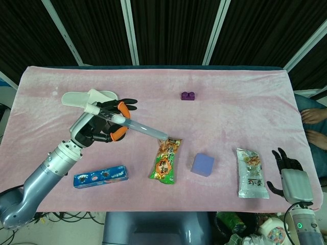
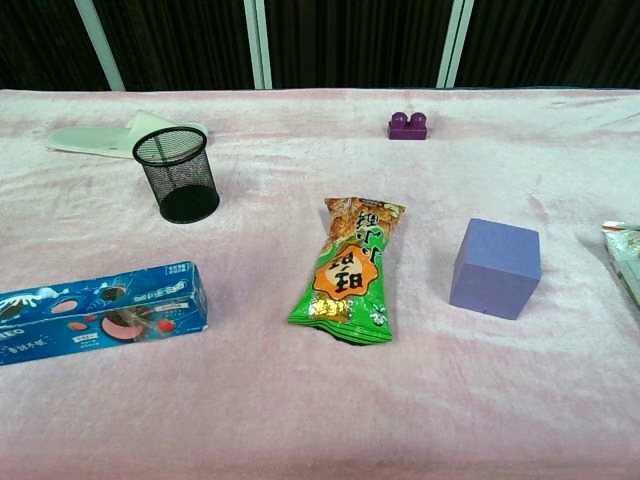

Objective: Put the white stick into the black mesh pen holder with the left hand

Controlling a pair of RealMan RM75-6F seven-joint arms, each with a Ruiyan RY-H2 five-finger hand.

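My left hand [image 1: 100,130] is raised above the left part of the table and grips the white stick [image 1: 141,127]. The stick lies slanted across the hand, its long end pointing right toward the snack bag. In the chest view the black mesh pen holder [image 2: 177,173] stands upright and empty at the back left, with neither hand nor stick in that frame. The head view hides the holder behind my left hand. My right hand [image 1: 287,172] hangs at the front right edge of the table, fingers apart and holding nothing.
A white slipper [image 2: 108,133] lies behind the holder. A blue cookie box [image 2: 100,310] sits front left, a green and orange snack bag [image 2: 350,270] mid-table, a purple cube [image 2: 496,267] to its right. A purple brick [image 2: 407,125] is at the back, a white snack bag [image 1: 251,173] front right.
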